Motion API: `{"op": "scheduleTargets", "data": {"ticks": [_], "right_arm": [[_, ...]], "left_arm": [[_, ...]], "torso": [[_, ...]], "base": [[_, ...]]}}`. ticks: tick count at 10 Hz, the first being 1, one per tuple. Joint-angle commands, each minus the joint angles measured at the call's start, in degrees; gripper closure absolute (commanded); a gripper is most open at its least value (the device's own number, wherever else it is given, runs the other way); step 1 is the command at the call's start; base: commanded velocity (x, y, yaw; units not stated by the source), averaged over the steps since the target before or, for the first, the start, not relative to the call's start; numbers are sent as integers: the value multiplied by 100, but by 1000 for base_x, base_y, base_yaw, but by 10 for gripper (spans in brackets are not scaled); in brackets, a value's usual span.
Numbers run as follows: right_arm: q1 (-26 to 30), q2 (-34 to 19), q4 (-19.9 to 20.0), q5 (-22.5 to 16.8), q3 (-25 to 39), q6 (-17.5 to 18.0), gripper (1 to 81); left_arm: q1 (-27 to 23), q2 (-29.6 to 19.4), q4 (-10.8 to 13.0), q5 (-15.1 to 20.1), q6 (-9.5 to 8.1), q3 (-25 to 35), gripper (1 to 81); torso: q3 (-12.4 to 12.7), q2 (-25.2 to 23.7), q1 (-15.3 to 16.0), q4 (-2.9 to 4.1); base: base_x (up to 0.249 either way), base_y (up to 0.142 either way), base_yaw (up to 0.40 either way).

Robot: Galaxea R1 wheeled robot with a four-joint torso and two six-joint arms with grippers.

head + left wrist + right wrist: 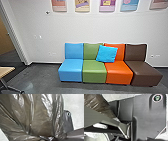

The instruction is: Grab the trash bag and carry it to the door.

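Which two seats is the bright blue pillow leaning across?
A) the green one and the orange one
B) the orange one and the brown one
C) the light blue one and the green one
A: the pillow covers part of the green seat's back and part of the orange seat's back.

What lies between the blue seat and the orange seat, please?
The green seat, with a pillow partly against its back, in the head view.
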Motion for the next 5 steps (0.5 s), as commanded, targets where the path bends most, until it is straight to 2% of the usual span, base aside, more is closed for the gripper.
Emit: {"op": "scheduleTargets", "data": {"ticks": [1, 5], "right_arm": [[251, 58, -26, -398, -118, -21, 10], [260, 216, -35, -407, -224, -21, 10]], "left_arm": [[-281, 76, 46, 369, 29, -136, 811], [-281, 375, 72, 404, 37, -549, 811]], "torso": [[0, 538, -347, 0], [0, 1397, -902, 0]], "base": [[0, 0, 0], [0, 0, 0]]}}
